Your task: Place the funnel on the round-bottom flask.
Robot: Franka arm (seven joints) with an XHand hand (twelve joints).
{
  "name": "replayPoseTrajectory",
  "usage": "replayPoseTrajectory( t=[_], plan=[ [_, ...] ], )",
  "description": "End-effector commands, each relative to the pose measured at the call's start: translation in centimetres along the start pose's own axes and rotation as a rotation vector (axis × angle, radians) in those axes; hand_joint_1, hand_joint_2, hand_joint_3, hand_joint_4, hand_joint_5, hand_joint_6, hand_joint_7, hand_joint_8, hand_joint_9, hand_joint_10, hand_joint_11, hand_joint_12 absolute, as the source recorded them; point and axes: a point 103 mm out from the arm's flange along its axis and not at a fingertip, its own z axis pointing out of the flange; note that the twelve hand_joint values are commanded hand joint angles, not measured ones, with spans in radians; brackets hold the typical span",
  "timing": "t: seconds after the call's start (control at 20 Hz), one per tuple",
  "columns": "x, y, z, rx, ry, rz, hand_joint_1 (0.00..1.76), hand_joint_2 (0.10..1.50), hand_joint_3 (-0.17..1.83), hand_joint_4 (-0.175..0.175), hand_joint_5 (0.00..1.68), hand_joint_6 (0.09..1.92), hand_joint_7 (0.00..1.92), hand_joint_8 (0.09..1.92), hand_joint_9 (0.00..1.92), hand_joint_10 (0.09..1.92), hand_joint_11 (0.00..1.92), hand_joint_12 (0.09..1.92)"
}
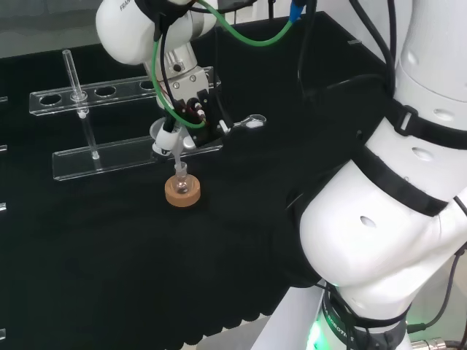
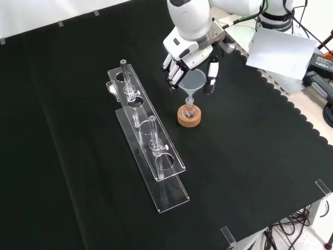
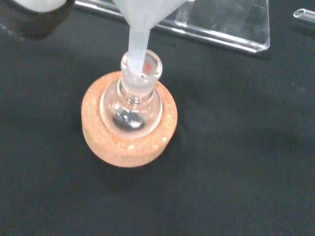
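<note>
The hand [image 2: 190,54] pinches the translucent funnel [image 2: 192,83] by its cone, fingers [image 2: 174,70] on one side and thumb [image 2: 212,73] on the other. The funnel's stem enters the neck of the round-bottom flask [image 3: 132,105], which sits upright in a cork ring [image 3: 129,140] on the black worktop [image 2: 250,156]. In the front view, a clear tube rack [image 2: 148,156] lies at about eight o'clock from the flask.

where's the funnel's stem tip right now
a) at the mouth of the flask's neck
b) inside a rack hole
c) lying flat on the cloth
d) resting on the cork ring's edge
a: in the wrist view the funnel's stem reaches the open neck of the round-bottom flask, which sits on the cork ring.
</note>
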Motion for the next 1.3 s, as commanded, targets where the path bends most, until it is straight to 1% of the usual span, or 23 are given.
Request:
replayPoseTrajectory(
  t=[0.05,0.3,0.65,1.0,1.3],
  plan=[
    [-0.2,0.3,1.1,0.017,-0.012,-0.001,0.75,0.81,0.53,-0.017,0.77,0.7,0.67,0.67,0.99,0.44,0.65,1.23],
    [-0.3,0.3,1.2,0.023,-0.02,-0.021,0.75,0.81,0.53,-0.018,0.76,0.7,0.67,0.67,0.98,0.43,0.65,1.23],
    [-0.3,0.6,1.4,0.028,-0.023,-0.023,0.75,0.81,0.53,-0.02,0.75,0.7,0.66,0.67,0.97,0.44,0.64,1.23],
    [-0.8,0.8,2.3,0.038,0.001,-0.031,0.75,0.81,0.53,-0.022,0.74,0.7,0.65,0.68,0.97,0.44,0.64,1.23],
    [-0.4,1.0,2.8,0.05,-0.001,-0.035,0.74,0.81,0.54,-0.026,0.73,0.7,0.65,0.68,0.96,0.44,0.64,1.23]
  ],
)
